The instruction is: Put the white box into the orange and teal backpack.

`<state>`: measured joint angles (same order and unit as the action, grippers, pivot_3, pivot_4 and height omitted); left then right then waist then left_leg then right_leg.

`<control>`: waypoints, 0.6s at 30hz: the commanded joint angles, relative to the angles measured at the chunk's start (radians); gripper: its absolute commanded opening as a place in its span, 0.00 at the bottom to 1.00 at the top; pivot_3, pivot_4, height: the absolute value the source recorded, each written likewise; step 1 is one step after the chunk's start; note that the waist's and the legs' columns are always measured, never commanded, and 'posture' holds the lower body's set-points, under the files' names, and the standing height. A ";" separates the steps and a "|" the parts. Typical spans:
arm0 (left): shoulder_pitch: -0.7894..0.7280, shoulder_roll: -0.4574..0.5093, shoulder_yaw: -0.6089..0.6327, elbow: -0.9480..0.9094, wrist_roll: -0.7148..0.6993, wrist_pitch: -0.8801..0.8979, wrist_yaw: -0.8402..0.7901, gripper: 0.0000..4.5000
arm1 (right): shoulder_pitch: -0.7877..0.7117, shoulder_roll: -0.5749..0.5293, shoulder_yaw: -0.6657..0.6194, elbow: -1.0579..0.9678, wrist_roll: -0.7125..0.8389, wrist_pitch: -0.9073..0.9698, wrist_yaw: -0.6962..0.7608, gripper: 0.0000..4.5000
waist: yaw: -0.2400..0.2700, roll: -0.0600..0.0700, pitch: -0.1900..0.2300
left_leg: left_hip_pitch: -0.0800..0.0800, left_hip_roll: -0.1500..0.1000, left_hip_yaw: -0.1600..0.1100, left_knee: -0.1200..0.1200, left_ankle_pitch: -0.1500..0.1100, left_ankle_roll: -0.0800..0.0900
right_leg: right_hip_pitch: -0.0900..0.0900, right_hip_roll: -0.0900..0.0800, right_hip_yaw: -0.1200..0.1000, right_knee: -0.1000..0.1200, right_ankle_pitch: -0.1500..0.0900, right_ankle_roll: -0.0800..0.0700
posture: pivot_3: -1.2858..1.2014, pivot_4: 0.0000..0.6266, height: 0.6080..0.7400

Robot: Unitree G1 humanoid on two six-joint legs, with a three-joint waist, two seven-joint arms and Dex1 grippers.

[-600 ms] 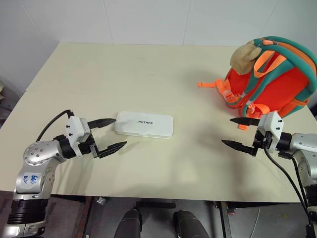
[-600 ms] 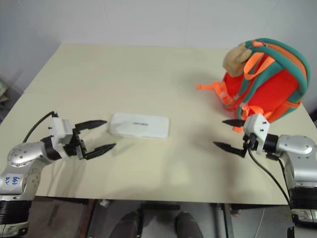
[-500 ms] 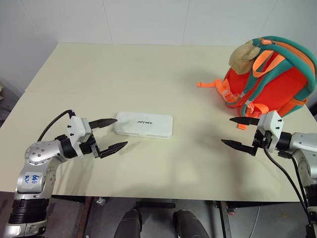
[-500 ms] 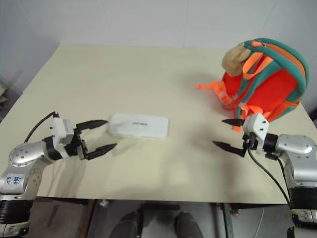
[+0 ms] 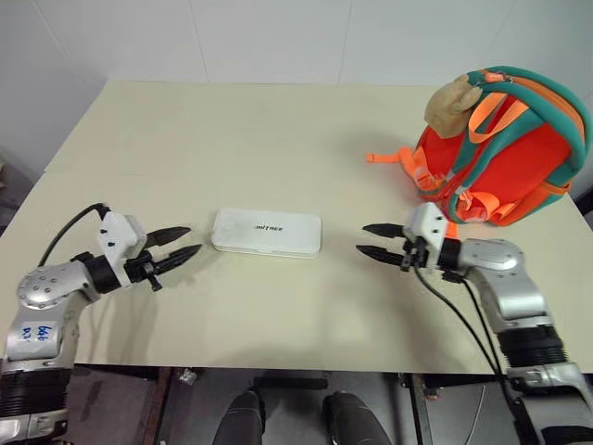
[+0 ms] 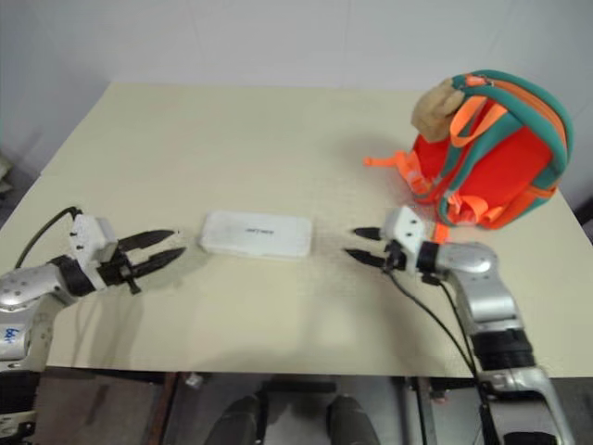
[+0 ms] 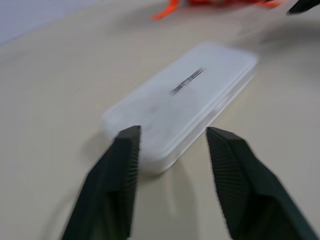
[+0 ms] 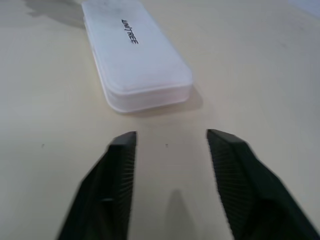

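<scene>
The white box [image 5: 267, 232] lies flat on the table between my two grippers, dark lettering up. My left gripper [image 5: 193, 239] is level with the box's left end and a short way from it. It is open, its fingers [image 7: 120, 170] pointing at that end with nothing between them. My right gripper [image 5: 362, 238] points at the box's right end with a gap of bare table before it, and it is open and empty. The box [image 8: 132, 60] lies just past its fingertips. The orange and teal backpack [image 5: 500, 158] stands upright at the back right, a tan plush [image 5: 451, 104] at its top.
The cream table [image 5: 278, 130] stretches wide behind the box. An orange strap [image 5: 384, 158] trails from the backpack onto the tabletop. The table's front edge runs close under both arms, and a white wall rises behind the table.
My right gripper has swung left from beside the backpack to near the box's right end. Both grippers' fingers have narrowed. The left gripper has drawn back a little from the box.
</scene>
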<state>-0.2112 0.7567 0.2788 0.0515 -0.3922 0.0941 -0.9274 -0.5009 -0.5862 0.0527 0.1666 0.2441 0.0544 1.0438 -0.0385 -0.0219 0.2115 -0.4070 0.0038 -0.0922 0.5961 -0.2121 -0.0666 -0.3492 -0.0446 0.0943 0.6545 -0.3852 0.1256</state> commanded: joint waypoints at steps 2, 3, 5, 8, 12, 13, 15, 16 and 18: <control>-0.032 0.025 0.031 0.056 0.057 -0.010 0.075 0.16 | -0.068 0.036 0.021 0.094 -0.072 -0.054 -0.067 0.17 | 0.003 0.000 0.000 | 0.000 0.000 0.000 0.000 0.000 0.000 | 0.000 0.000 0.000 0.000 0.000 0.000 | 0.52 0.24 1.00; -0.049 0.024 0.023 0.075 0.074 0.001 0.099 0.08 | -0.097 0.045 0.021 0.145 -0.088 -0.070 -0.084 0.08 | 0.005 0.000 0.000 | 0.000 -0.001 0.000 0.000 0.000 0.000 | 0.000 0.000 0.000 0.000 0.000 0.000 | 0.52 0.24 1.00; -0.068 0.023 0.013 0.098 0.093 0.009 0.120 0.00 | -0.131 0.056 0.017 0.206 -0.104 -0.093 -0.099 0.00 | 0.009 0.000 0.000 | 0.000 -0.001 0.000 0.000 0.001 0.000 | -0.001 0.000 0.000 0.001 0.000 0.000 | 0.52 0.24 1.00; -0.117 -0.007 -0.007 0.145 0.132 0.031 0.191 0.00 | -0.193 0.076 0.030 0.324 -0.126 -0.123 -0.096 0.00 | 0.007 0.000 0.000 | 0.000 -0.001 0.000 0.000 0.001 0.000 | -0.001 -0.001 0.000 0.002 0.000 0.000 | 0.52 0.24 1.00; -0.192 -0.074 -0.045 0.189 0.150 0.072 0.263 0.00 | -0.239 0.136 0.058 0.429 -0.163 -0.155 -0.111 0.00 | 0.005 0.000 0.000 | -0.001 -0.001 0.000 0.000 0.001 0.000 | -0.004 0.000 0.000 0.005 0.000 0.000 | 0.52 0.24 1.00; -0.199 -0.087 -0.056 0.183 0.149 0.080 0.263 0.00 | -0.241 0.149 0.064 0.436 -0.167 -0.158 -0.111 0.00 | 0.005 0.000 0.000 | -0.002 -0.001 0.000 0.000 0.001 -0.001 | -0.004 0.000 0.000 0.005 0.000 0.000 | 0.52 0.24 1.00; -0.207 -0.103 -0.075 0.173 0.150 0.099 0.263 0.00 | -0.243 0.170 0.071 0.440 -0.172 -0.153 -0.108 0.00 | -0.001 0.000 0.000 | -0.004 -0.001 0.000 0.000 0.002 -0.001 | -0.007 0.000 0.000 0.006 0.000 0.000 | 0.52 0.24 1.00; -0.209 -0.111 -0.085 0.171 0.152 0.104 0.263 0.00 | -0.241 0.182 0.076 0.439 -0.175 -0.154 -0.106 0.00 | -0.005 0.000 0.000 | -0.005 -0.001 0.001 0.000 0.002 -0.001 | -0.009 0.000 0.000 0.007 0.000 0.000 | 0.52 0.24 1.00; -0.207 -0.124 -0.108 0.157 0.149 0.113 0.250 0.00 | -0.235 0.206 0.085 0.433 -0.178 -0.152 -0.109 0.00 | -0.011 0.000 0.000 | -0.006 -0.001 0.001 0.001 0.002 -0.002 | -0.010 0.000 0.000 0.008 0.000 0.000 | 0.52 0.24 1.00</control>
<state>-0.4084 0.6326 0.1752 0.2489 -0.2444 0.2061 -0.6715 -0.7312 -0.3908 0.1372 0.6187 0.0600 -0.0845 0.9387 -0.0498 -0.0223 0.2114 -0.4132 0.0032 -0.0913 0.5968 -0.2096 -0.0689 -0.3596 -0.0441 0.0941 0.6625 -0.3852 0.1256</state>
